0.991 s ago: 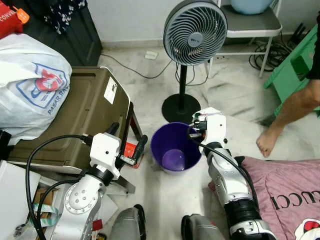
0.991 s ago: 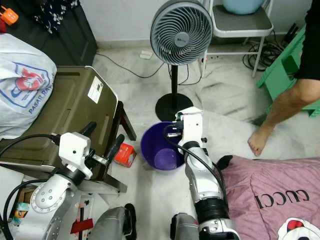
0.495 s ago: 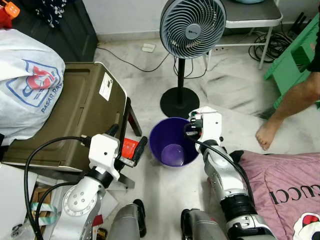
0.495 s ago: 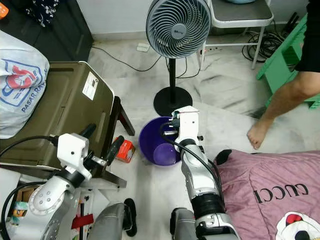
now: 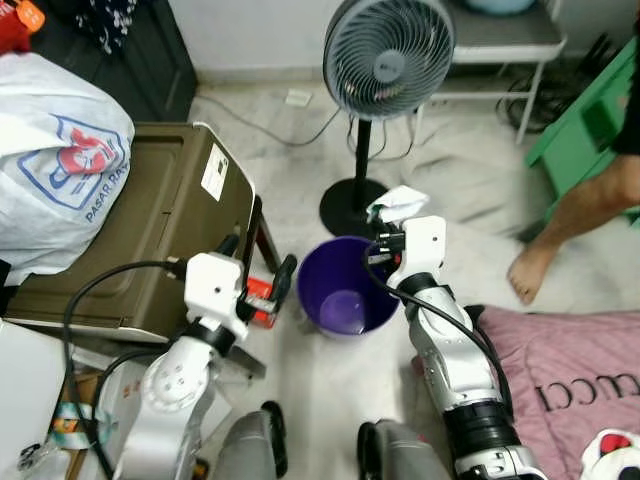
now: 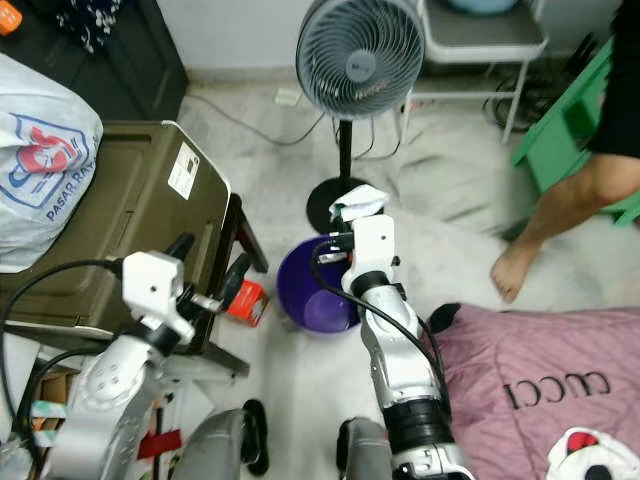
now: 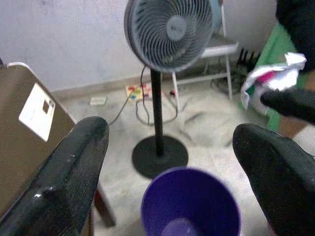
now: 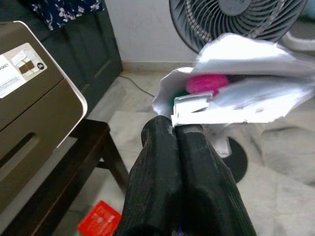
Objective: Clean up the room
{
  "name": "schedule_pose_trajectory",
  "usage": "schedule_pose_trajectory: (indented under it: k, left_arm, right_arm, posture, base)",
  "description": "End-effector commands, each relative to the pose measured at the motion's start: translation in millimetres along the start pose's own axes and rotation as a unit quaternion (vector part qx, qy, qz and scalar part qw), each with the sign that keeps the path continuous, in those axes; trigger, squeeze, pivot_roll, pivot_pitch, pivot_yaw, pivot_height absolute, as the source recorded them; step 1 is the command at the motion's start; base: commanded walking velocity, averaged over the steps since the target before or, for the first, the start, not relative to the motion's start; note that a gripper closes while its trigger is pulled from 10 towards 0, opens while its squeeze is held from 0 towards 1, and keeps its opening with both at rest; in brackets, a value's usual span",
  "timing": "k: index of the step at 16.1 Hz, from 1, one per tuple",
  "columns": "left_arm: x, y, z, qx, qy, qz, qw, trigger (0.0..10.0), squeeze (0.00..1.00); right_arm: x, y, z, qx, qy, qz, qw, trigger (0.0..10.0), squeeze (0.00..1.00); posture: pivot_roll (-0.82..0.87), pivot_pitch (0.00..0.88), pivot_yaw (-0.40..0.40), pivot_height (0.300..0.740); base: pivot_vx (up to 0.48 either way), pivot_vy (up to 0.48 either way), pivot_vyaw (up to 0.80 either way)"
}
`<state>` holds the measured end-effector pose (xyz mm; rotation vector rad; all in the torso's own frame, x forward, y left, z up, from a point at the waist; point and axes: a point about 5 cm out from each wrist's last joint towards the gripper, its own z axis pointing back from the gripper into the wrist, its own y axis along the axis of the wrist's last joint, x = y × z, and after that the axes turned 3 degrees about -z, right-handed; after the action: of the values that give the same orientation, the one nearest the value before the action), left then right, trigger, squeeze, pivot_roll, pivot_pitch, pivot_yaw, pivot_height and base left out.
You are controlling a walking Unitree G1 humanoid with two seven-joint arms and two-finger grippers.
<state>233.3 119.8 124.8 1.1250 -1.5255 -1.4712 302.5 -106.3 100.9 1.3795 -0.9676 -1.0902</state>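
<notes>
My right gripper point(image 5: 388, 228) is shut on a crumpled white wrapper point(image 5: 398, 202) with pink and green inside, clear in the right wrist view as the wrapper point(image 8: 236, 93) pinched above the closed fingertips point(image 8: 165, 132). It hangs over the far right rim of a purple bin point(image 5: 345, 300) that stands on the floor. My left gripper point(image 5: 257, 262) is open to the left of the bin, holding nothing, and its wrist view looks past both fingers point(image 7: 78, 167) down at the bin point(image 7: 189, 204). A small red box point(image 5: 262, 298) lies on the floor just beyond it.
A standing fan point(image 5: 388, 58) rises right behind the bin. A brown case point(image 5: 150, 225) on a dark stand and a white bag point(image 5: 60, 150) are at left. Pink cloth point(image 5: 570, 370) covers the floor at right, near a person's bare foot point(image 5: 530, 270). A green rack point(image 5: 590, 120) stands far right.
My right gripper has lifted and tilted, so the wrapper now shows above it at the bin's far rim. The left arm has moved slightly. The camera shifted a little.
</notes>
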Motion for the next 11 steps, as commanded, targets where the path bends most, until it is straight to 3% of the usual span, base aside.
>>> schedule_pose_trajectory:
  k: [1,5,11]
  left_arm:
    - [-3.1,-4,0.0,-0.003,0.011,-0.002,1.0,10.0,0.0]
    - [-1.1,-3,-16.3,0.018,0.011,0.0,1.0,10.0,0.0]
    - [-0.8,-7,-18.5,0.027,0.014,-0.001,1.0,10.0,0.0]
  right_arm:
    - [-5.0,-1,1.5,0.004,0.012,0.0,1.0,10.0,0.0]
    - [-2.7,10,-8.8,0.013,0.026,0.009,1.0,10.0,0.0]
    - [-0.4,12,-11.1,0.017,0.028,0.014,0.999,10.0,0.0]
  posture:
    - [-0.01,0.078,0.041,0.74]
    - [-0.03,0.033,0.022,0.74]
    - [-0.03,0.025,0.022,0.74]
  base:
    - [0.0,0.0,0.41]
    - [0.0,0.0,0.2]
    - [0.0,0.0,0.0]
